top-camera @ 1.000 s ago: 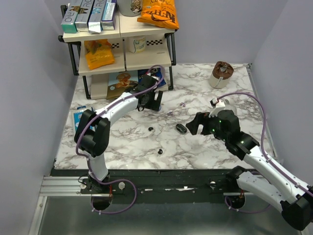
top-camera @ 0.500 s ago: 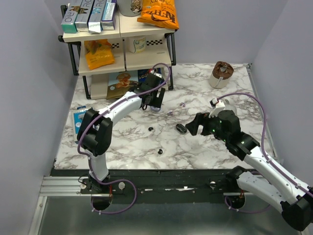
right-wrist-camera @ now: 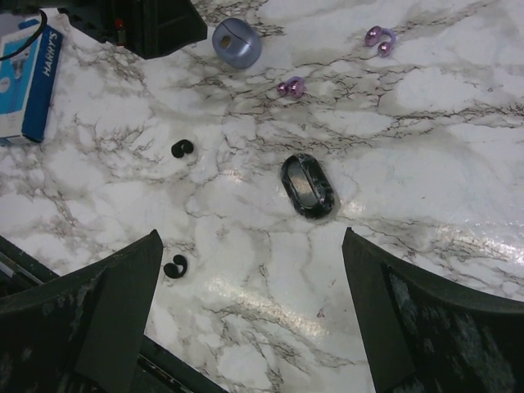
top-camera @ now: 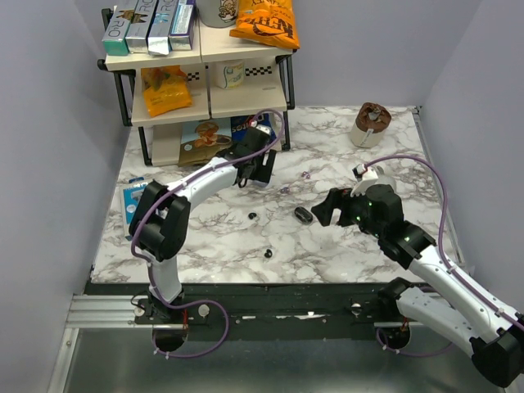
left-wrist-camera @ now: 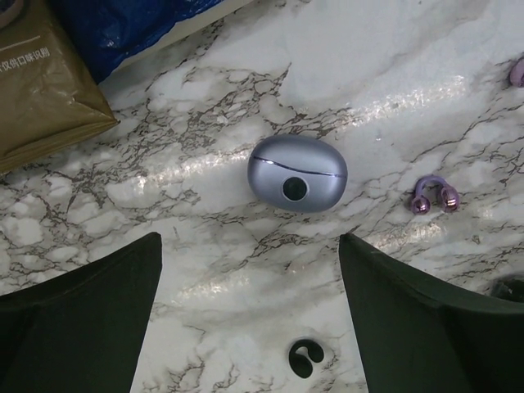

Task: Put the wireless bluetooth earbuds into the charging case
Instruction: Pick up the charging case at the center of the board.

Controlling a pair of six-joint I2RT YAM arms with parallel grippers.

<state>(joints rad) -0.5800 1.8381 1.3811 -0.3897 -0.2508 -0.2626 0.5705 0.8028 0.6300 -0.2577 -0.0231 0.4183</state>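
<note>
Two black earbuds lie on the marble table: one (top-camera: 252,215) (right-wrist-camera: 182,148) (left-wrist-camera: 305,358) mid-table, the other (top-camera: 268,255) (right-wrist-camera: 175,266) nearer the front edge. The black oval charging case (top-camera: 304,214) (right-wrist-camera: 308,186) lies to their right. My right gripper (top-camera: 326,206) (right-wrist-camera: 251,237) hovers open just right of and above the case, holding nothing. My left gripper (top-camera: 262,168) (left-wrist-camera: 250,246) is open further back, over a lilac egg-shaped case (left-wrist-camera: 297,173) (right-wrist-camera: 237,42), with nothing between its fingers.
Two lilac earbuds (right-wrist-camera: 291,87) (right-wrist-camera: 379,37) lie near the lilac case. A blue box (top-camera: 131,201) sits at the left edge. A shelf rack (top-camera: 205,57) with snacks and boxes stands at the back left, and a brown round object (top-camera: 371,123) at the back right.
My left gripper has shifted slightly right and back, staying open over the lilac case. The right arm, the earbuds and the black case have not moved.
</note>
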